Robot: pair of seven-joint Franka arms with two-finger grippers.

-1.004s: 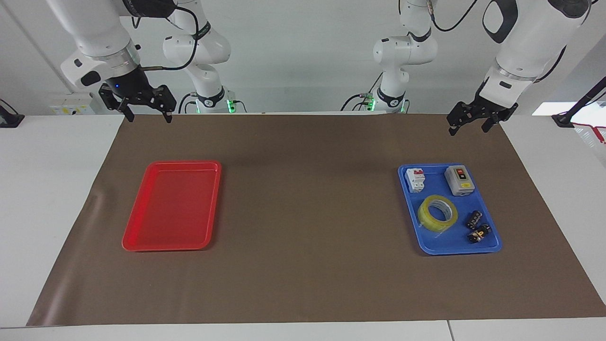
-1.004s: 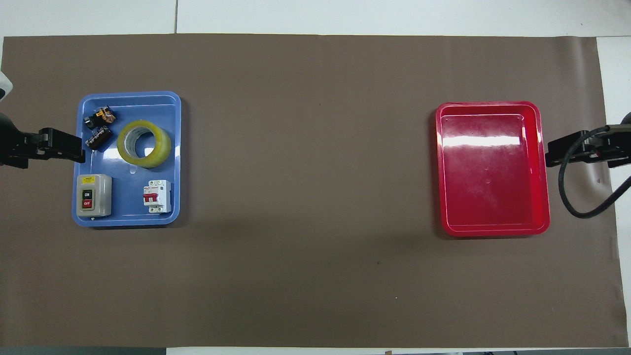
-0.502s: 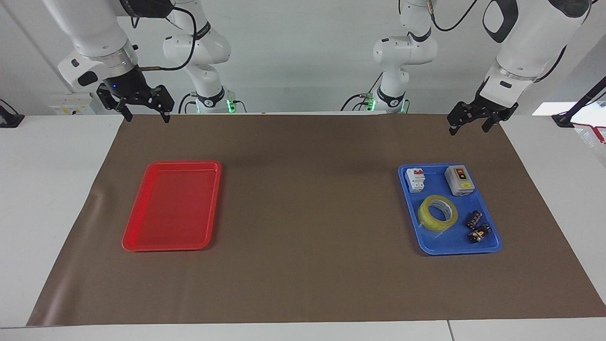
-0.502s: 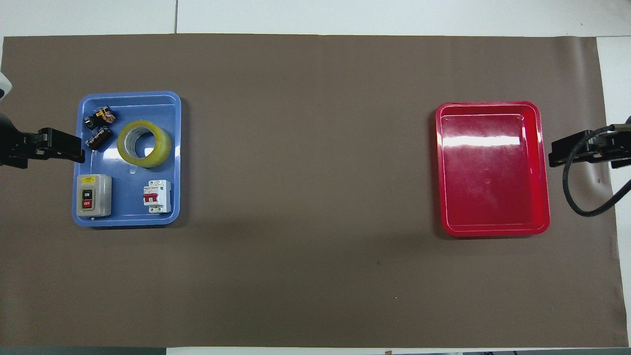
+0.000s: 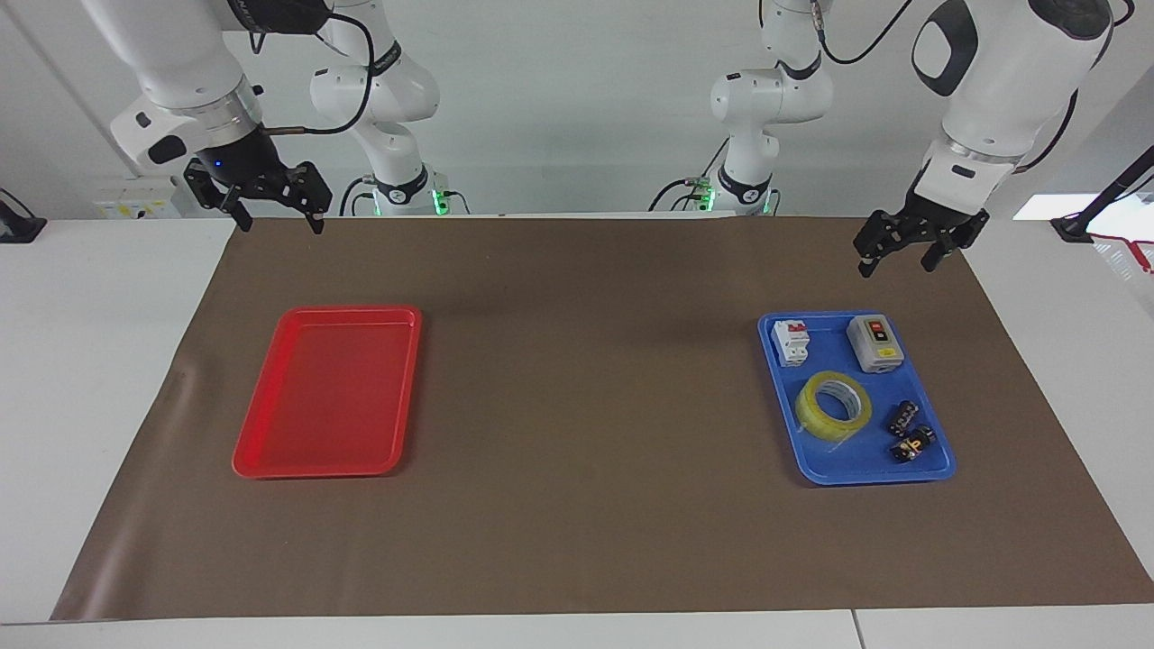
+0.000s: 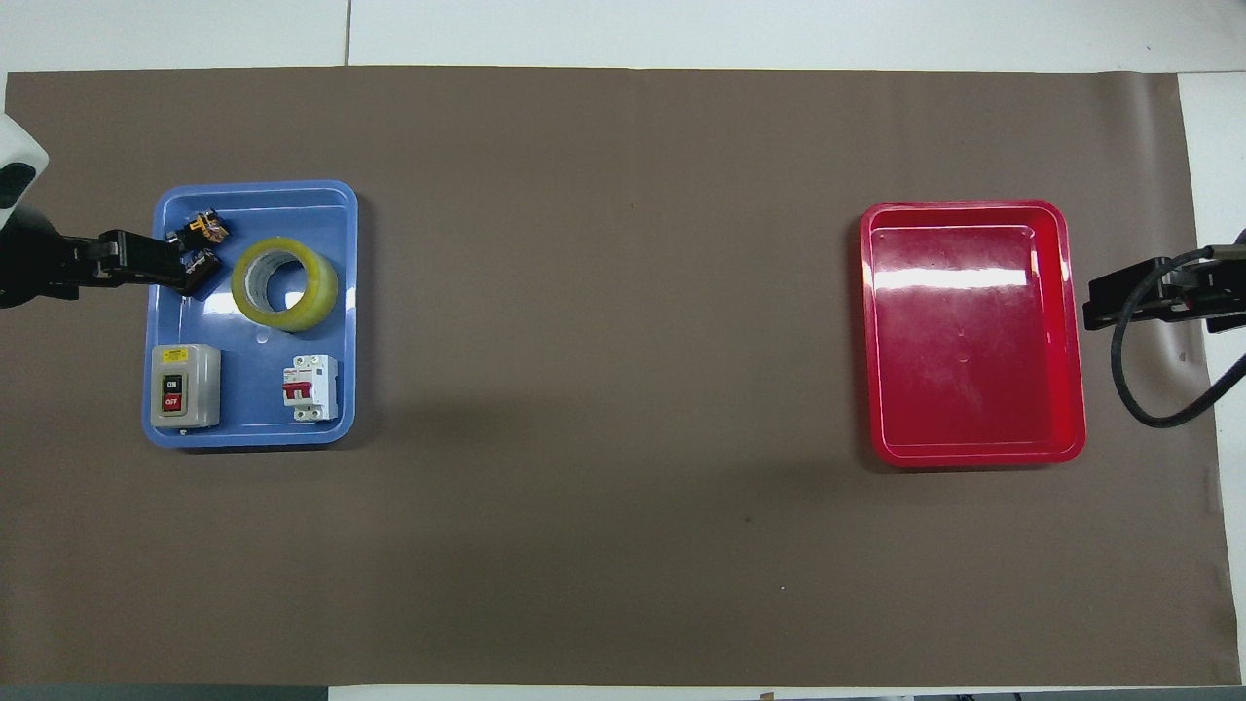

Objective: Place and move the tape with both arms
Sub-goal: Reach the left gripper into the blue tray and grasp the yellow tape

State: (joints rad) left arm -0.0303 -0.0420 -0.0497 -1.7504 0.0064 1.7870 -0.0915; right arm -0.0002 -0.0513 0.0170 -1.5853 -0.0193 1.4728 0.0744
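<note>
Yellow tape point(image 5: 834, 405) lies flat in the blue tray point(image 5: 938, 467), while the left gripper point(image 5: 909, 246) hangs fingers apart and pointing down over that tray, and the right gripper point(image 5: 268, 205) waits raised, likewise spread, well apart from it.

Blue tray point(image 6: 255, 428) at 9 o'clock on the brown surface point(image 6: 604, 321), holding yellow tape point(image 6: 284, 283), grey switch box point(image 6: 185, 386), white breaker point(image 6: 311, 387), two small black parts. Left gripper point(image 6: 146, 263) overlaps the tray's 9 o'clock rim. Red tray point(image 6: 973, 453) at 3 o'clock, right gripper point(image 6: 1129, 297) just beside it.
</note>
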